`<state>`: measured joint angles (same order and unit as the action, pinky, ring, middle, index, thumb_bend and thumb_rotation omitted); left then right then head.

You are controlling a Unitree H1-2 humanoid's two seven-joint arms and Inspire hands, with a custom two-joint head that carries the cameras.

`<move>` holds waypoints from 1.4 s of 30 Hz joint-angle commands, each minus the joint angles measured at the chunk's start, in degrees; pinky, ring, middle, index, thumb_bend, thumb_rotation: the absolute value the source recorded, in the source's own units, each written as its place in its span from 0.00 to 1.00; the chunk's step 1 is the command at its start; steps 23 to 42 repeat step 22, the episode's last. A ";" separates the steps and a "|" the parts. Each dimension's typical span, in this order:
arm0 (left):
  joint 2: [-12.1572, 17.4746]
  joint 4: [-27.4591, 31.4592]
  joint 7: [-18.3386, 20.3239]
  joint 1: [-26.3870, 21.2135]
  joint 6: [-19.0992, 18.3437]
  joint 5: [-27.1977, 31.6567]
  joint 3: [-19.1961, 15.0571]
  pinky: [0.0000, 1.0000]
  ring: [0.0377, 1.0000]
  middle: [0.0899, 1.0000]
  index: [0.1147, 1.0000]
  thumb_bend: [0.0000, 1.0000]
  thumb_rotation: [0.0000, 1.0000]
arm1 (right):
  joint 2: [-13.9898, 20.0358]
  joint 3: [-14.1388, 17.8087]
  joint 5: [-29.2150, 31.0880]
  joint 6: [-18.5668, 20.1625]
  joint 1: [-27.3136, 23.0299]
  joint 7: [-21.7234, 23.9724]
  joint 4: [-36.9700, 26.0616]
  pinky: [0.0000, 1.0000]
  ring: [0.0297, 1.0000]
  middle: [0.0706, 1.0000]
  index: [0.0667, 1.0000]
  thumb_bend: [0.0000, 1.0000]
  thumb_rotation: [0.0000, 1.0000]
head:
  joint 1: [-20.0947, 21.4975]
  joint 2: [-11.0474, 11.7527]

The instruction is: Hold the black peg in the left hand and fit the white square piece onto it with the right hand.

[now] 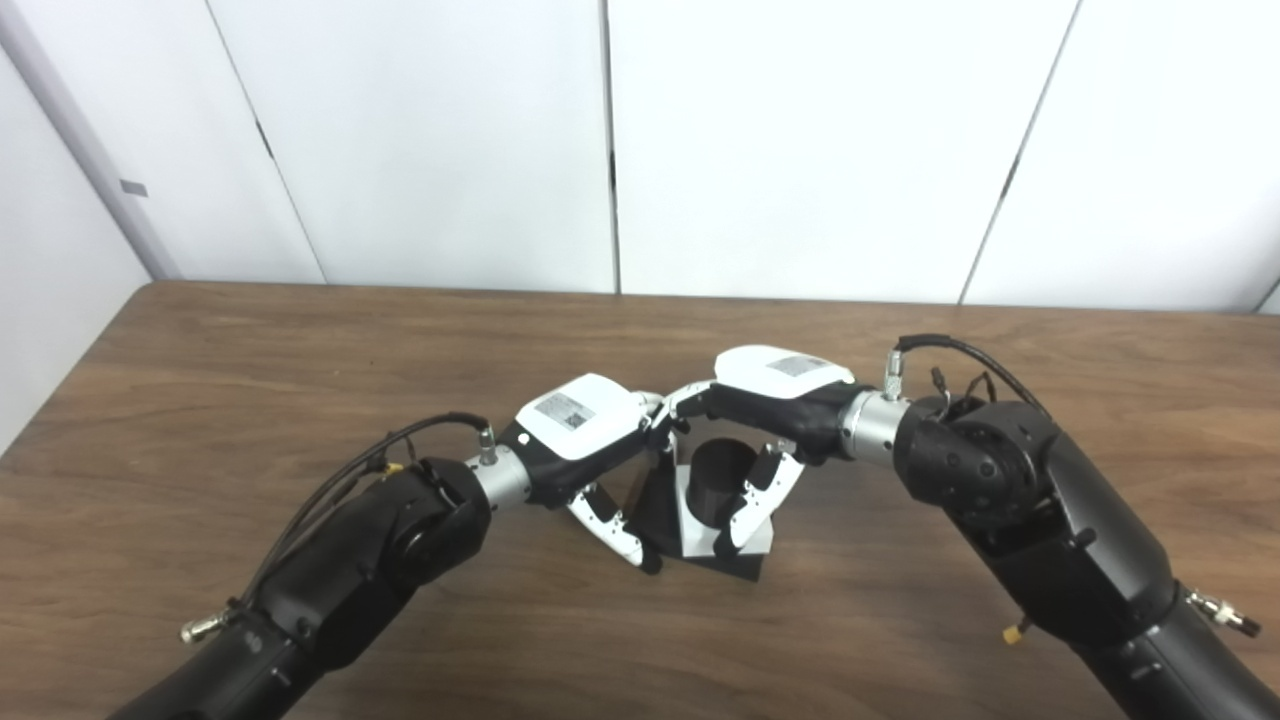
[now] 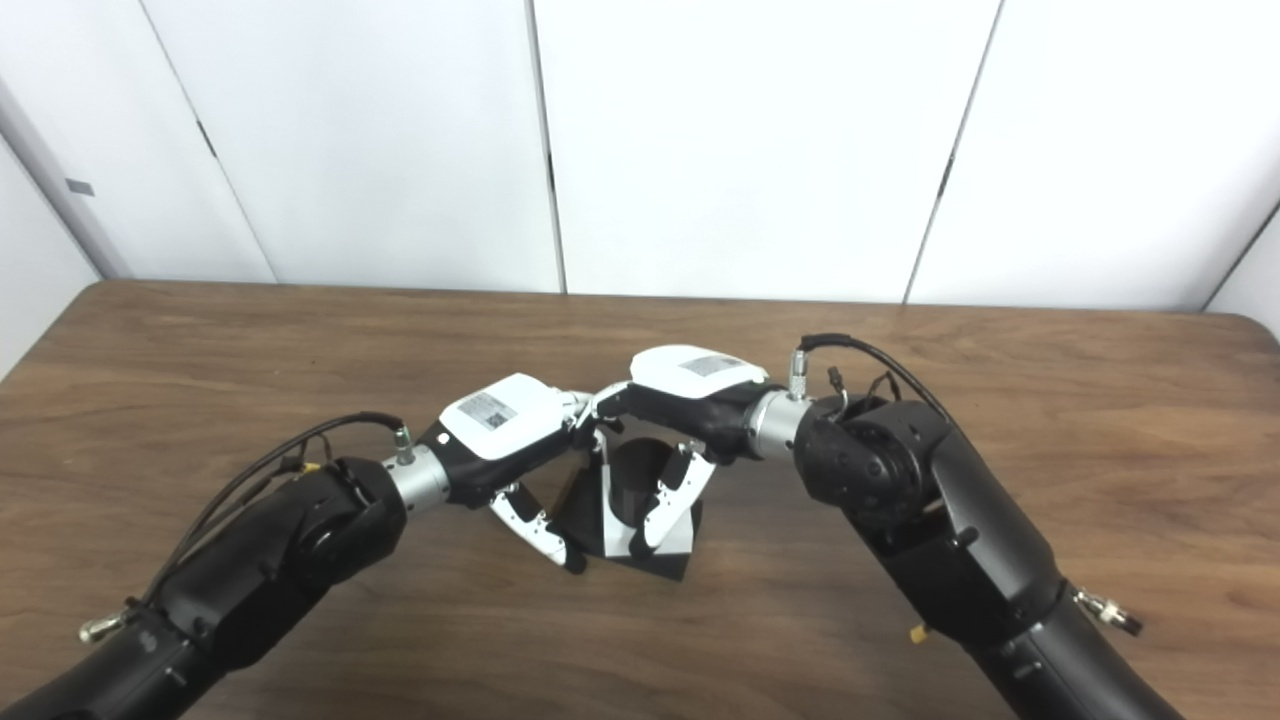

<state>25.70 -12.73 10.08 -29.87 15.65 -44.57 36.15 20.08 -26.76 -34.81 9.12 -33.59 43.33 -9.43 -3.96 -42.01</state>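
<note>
Worktop (image 1: 250,380): brown wood-grain surface under my two arms, white wall panels (image 1: 800,140) behind it.
Left hand (image 1: 580,430): I see it come in from the lower left, white back plate up, tilted toward the middle of the worktop. Its fingers (image 1: 610,525) curl downward on the left flank of the assembly; one black tip sits right by the dark base corner. I cannot tell whether they actually clamp the black part or only lie against it.
Right hand (image 1: 775,395): it reaches in from the right, back plate up, and meets my left hand above the pieces, knuckles almost touching. Its fingers (image 1: 760,500) straddle the white piece, one at the front and the other at the far side. Whether that amounts to a firm hold I cannot tell.
Black peg (image 1: 718,482): a dark round stub standing up between the two hands, showing through the white piece.
White square piece (image 1: 700,525): it sits around the peg, low on it, a pale slab visible on the front and left of the stub.
Black base (image 1: 735,568): a dark block under the white piece, resting on the worktop just below my hands.
Cables (image 1: 960,350): black leads loop over each wrist.
</note>
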 commanded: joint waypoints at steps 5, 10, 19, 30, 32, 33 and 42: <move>-0.24 -1.00 4.79 2.05 -0.03 -3.23 2.67 0.83 0.90 0.86 0.42 0.52 0.08 | 0.91 1.90 1.20 0.31 -2.19 -0.61 -2.38 0.78 0.86 0.86 0.78 0.90 0.24 | 0.04 -0.04; 0.08 -0.63 4.91 2.14 0.10 -3.11 2.52 0.83 0.89 0.86 0.43 0.52 0.08 | 1.92 5.06 2.61 1.00 -1.42 -1.85 -3.78 0.76 0.84 0.85 0.76 0.85 0.17 | 0.01 -0.15; 0.50 -0.65 4.65 2.46 0.34 -2.92 2.16 0.83 0.89 0.85 0.43 0.52 0.08 | 5.01 13.66 7.78 0.62 -0.31 -5.35 -3.74 0.67 0.80 0.82 0.73 0.89 0.24 | -0.14 -0.28; 0.70 -0.38 4.73 2.68 0.26 -2.89 1.91 0.82 0.88 0.85 0.43 0.52 0.08 | 6.35 15.37 8.49 -0.32 0.27 -6.92 -2.79 0.66 0.80 0.82 0.72 0.87 0.21 | -0.02 -0.23; 0.70 -0.38 4.73 2.68 0.26 -2.89 1.91 0.82 0.88 0.85 0.43 0.52 0.08 | 6.35 15.37 8.49 -0.32 0.27 -6.92 -2.79 0.66 0.80 0.82 0.72 0.87 0.21 | -0.02 -0.23; 0.70 -0.38 4.73 2.68 0.26 -2.89 1.91 0.82 0.88 0.85 0.43 0.52 0.08 | 6.35 15.37 8.49 -0.32 0.27 -6.92 -2.79 0.66 0.80 0.82 0.72 0.87 0.21 | -0.02 -0.23; 0.70 -0.38 4.73 2.68 0.26 -2.89 1.91 0.82 0.88 0.85 0.43 0.52 0.08 | 6.35 15.37 8.49 -0.32 0.27 -6.92 -2.79 0.66 0.80 0.82 0.72 0.87 0.21 | -0.02 -0.23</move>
